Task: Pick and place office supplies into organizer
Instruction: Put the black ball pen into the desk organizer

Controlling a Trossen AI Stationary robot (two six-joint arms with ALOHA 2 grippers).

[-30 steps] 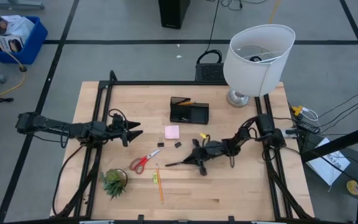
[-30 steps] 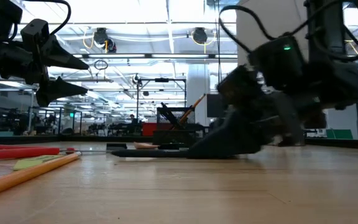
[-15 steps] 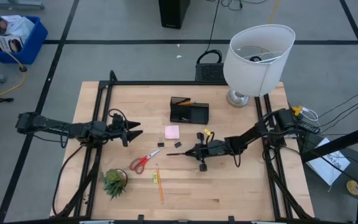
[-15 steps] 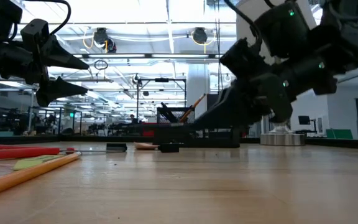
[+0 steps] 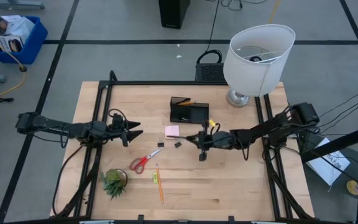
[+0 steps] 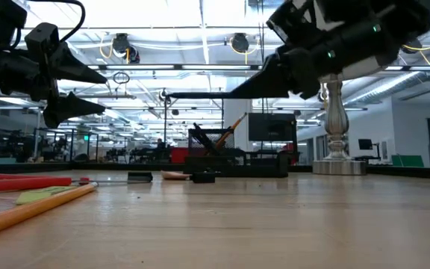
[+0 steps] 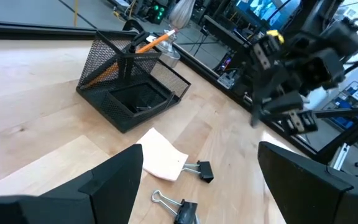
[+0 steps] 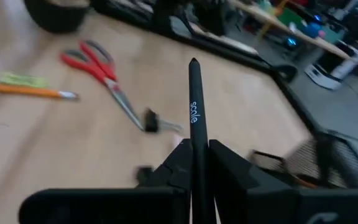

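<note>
My right gripper (image 5: 199, 139) hangs over the table's middle, shut on a black pen (image 6: 207, 95) whose free end points toward the table's left. The black mesh organizer (image 5: 189, 110) stands behind it with an orange pencil (image 7: 151, 42) leaning inside. On the table lie a pink sticky pad (image 5: 171, 131), two black clips (image 5: 178, 144), red-handled scissors (image 5: 143, 160) and a pencil (image 5: 159, 183). My left gripper (image 5: 135, 132) waits open at the left, above the table. My right gripper pinches the pen's rear part (image 8: 196, 146) between its two fingers (image 8: 232, 165). The fingers come nearly level from the table's right and lie along the pen. The pen juts forward past the fingertips, almost level and lifted clear of the table.
A white-shaded lamp (image 5: 257, 59) stands at the far right corner. A small green plant (image 5: 114, 182) sits near the front left. A yellow-green strip (image 5: 155, 178) lies beside the pencil. Bare wood stretches along the front right of the table (image 5: 241, 193).
My right gripper has risen from the table with the pen and drawn toward the far edge, tipping from a downward slant to nearly level and rolling. The pen, which lay on the wood, is now lifted clear and level.
</note>
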